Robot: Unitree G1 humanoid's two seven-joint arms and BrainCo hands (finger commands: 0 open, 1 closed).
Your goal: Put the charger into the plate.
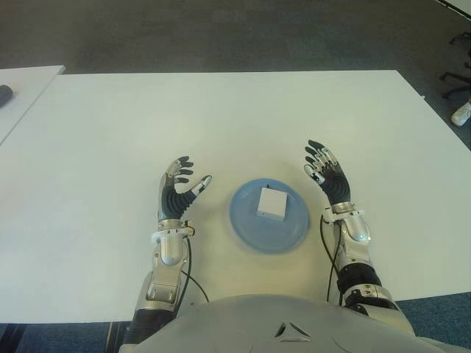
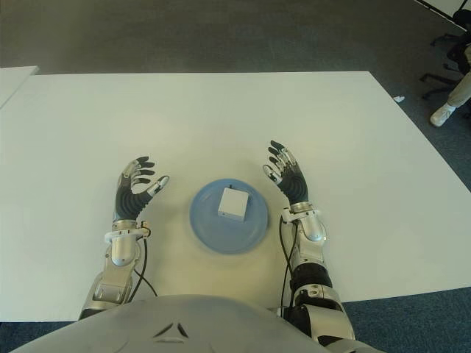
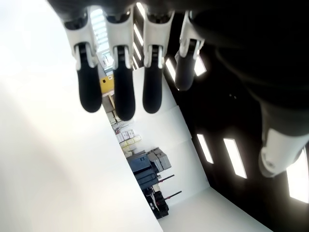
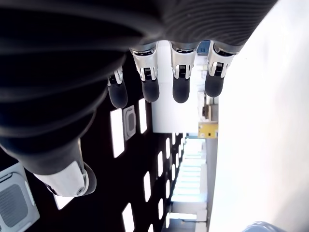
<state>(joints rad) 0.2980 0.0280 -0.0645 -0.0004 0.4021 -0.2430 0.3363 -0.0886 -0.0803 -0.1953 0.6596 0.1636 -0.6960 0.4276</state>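
Already in place: the white charger (image 1: 271,203) lies inside the blue plate (image 1: 246,224), a little toward the plate's far side, touched by neither hand.
Charger and hands: it sits between the two, with the right hand (image 1: 328,176) just beside the plate's right rim and the left hand (image 1: 178,195) a little off its left rim.
Right hand: fingers (image 4: 180,90) straight and spread, palm turned toward the plate — it holds nothing.
Left hand: fingers (image 3: 124,99) half curled, thumb angled toward the plate — likewise holding nothing.
Surface: a wide white table (image 1: 221,118), the plate near its front edge just ahead of the robot's torso; a second white table (image 1: 22,84) shows at the far left with a dark object (image 1: 5,94) on it.
Room: dark grey carpet (image 1: 221,33) beyond the table; a person's leg and white shoe (image 2: 444,114) beside chair legs (image 1: 456,77) at the far right.
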